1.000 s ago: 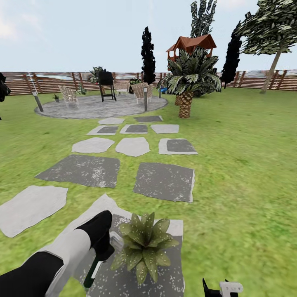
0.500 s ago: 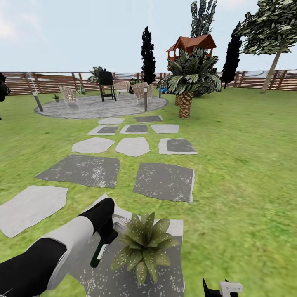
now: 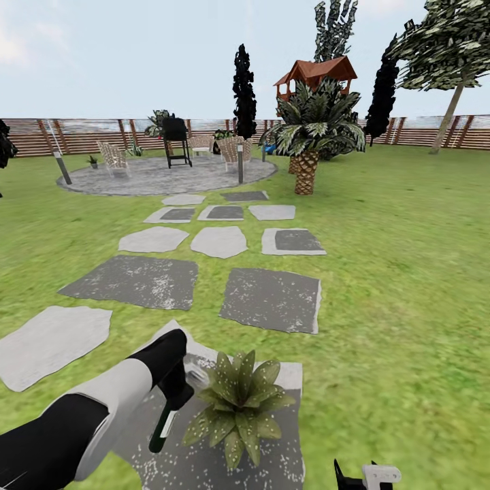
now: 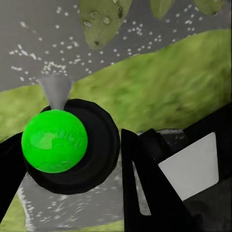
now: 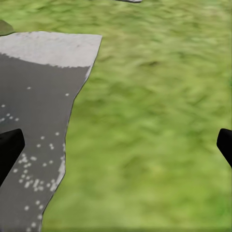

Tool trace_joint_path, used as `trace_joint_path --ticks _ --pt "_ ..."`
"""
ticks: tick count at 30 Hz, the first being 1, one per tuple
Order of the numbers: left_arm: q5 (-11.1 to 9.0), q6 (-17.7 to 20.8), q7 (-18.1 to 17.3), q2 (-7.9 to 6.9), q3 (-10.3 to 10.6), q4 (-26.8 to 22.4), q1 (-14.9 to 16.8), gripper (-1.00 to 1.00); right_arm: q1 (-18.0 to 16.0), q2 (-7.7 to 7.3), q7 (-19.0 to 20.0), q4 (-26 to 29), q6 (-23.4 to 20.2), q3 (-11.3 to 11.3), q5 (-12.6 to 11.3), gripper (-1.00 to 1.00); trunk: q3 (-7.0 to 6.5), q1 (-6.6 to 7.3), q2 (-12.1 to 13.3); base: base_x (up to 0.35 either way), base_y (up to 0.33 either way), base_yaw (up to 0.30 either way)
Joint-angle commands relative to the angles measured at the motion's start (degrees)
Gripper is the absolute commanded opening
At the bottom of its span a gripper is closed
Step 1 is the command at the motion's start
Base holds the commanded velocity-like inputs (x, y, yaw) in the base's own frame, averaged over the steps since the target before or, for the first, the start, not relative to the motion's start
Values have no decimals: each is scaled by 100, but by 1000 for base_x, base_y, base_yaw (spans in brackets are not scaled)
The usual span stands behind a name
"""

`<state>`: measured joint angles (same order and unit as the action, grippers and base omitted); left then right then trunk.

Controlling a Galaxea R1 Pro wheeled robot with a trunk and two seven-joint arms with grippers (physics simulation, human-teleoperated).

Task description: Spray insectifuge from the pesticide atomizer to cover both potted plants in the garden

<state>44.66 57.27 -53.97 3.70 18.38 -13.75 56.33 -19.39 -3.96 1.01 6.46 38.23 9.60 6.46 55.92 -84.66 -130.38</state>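
Tilted further toward the leaves than a second ago, the pesticide atomizer [image 3: 170, 408] now has its pale spray head almost touching the near potted plant [image 3: 238, 405], while the camera has held steady. At the left, the left gripper [image 3: 175, 398] is clenched round the dark bottle, nozzle aimed sideways into the rosette, which looks like a spraying pose. The left wrist view looks down the bottle's green cap [image 4: 54, 140] with a grey spray cone above it and droplets beading a leaf [image 4: 100, 21], so I judge this plant partly covered. It sits on a speckled stepping stone [image 3: 272, 463] at the lawn's near edge. Further right, low in the head view, the right gripper [image 3: 367, 475] hangs idle over grass, its black fingertips [image 5: 9, 147] spread wide. Far off left, by the round patio [image 3: 150, 178], a small potted plant [image 3: 92, 162] may be the second one; stepping stones, bollards and a palm [image 3: 309, 136] lie on the way.
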Motion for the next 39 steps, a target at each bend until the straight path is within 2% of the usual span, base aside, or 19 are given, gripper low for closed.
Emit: trace_joint_path --ticks 1,4,9,13,15,18,21,33,39 --pt "102 10 -279 -17 16 -12 1 -100 -3 0 10 -6 18 51 57 100 5 1 -2 0 0 0" --pt "133 4 -535 -50 30 -14 5 -100 -3 8 11 -9 16 51 62 100 5 1 -2 0 0 0" --pt "131 -3 -602 -45 190 -7 -19 -100 -3 9 7 -13 11 51 63 100 5 1 -2 0 37 0" --pt "133 -5 -602 -52 224 -5 -77 -100 -3 9 10 -13 12 51 63 100 5 1 -2 8 207 0" --pt "187 -4 -602 -47 257 -5 -89 -100 -3 9 12 -13 11 51 62 100 5 1 -2 30 288 0" --pt "374 2 -605 -40 357 -4 -101 -100 -3 9 9 -13 15 51 60 100 5 1 -2 9 300 0" --pt "425 -3 -605 -27 380 -2 -104 -100 -3 9 12 -13 17 51 61 100 5 1 -2 -12 303 -9" --pt "449 -6 -602 -11 385 -2 -188 -100 -3 9 13 -11 18 51 58 100 5 1 -2 -36 72 -262" --pt "457 -6 -606 -40 400 -13 -343 -100 -3 9 13 -13 18 51 58 100 5 1 -2 0 1 -268"
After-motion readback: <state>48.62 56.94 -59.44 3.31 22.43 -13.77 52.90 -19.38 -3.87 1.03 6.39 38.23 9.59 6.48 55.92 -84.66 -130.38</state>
